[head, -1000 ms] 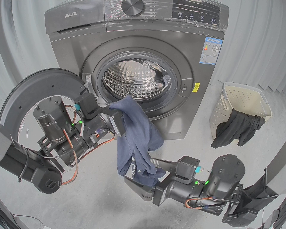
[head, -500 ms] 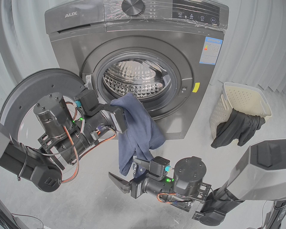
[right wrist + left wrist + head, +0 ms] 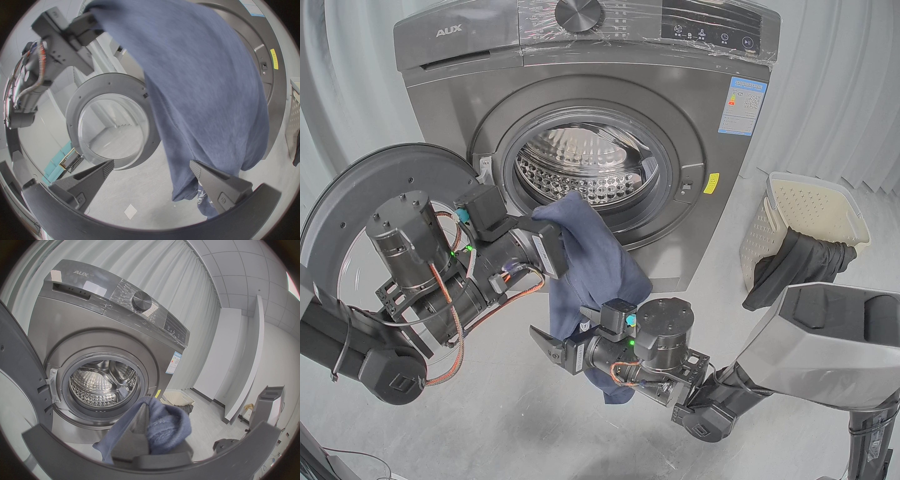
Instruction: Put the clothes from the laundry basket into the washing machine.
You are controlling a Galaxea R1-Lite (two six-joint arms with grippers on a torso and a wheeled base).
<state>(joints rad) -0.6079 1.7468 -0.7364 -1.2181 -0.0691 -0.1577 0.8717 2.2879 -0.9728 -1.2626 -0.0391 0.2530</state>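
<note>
Head view, mid-loading: blue garment (image 3: 594,262) clamped in left pincer (image 3: 153,430), hanging before the open washing machine (image 3: 700,125), right pincer (image 3: 151,165) spread apart at its tail; next, likely gathering and feeding it inward.

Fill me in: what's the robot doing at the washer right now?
The left gripper is shut on a blue garment, holding it up just in front of the washing machine's open port, door swung wide. The right gripper is open, low down at the garment's hanging part. No clothes show in the drum. A dark garment hangs over the laundry basket rim.
</note>
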